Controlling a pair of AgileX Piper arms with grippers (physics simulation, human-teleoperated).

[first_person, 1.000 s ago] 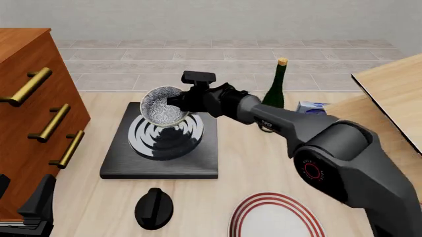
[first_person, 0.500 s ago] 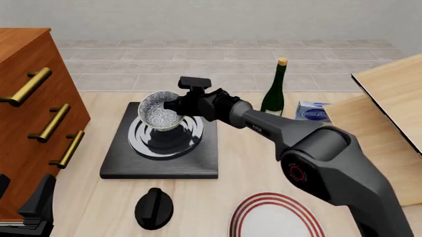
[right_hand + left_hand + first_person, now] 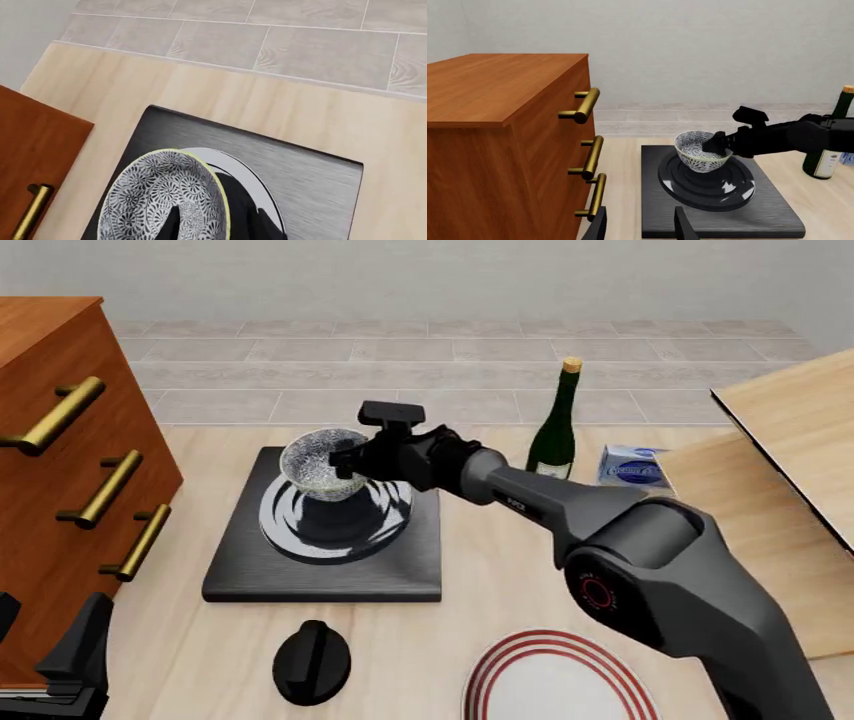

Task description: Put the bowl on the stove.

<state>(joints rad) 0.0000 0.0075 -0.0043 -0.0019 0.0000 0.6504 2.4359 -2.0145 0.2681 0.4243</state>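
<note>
Red-ringed plate (image 3: 561,680) sat nearest with nothing on it, left gripper (image 3: 639,225) hung with fingers apart, right gripper (image 3: 350,462) open around the bowl's (image 3: 318,462) rim, bowl over the stove (image 3: 330,530) burner, nothing inside, bottle (image 3: 555,425) stood behind.

Your right arm stretches from the table's near right toward its far left, its hand (image 3: 350,458) open around the bowl's (image 3: 320,460) rim. Your left hand (image 3: 60,665) sits low at the near left corner, fingers parted.
</note>
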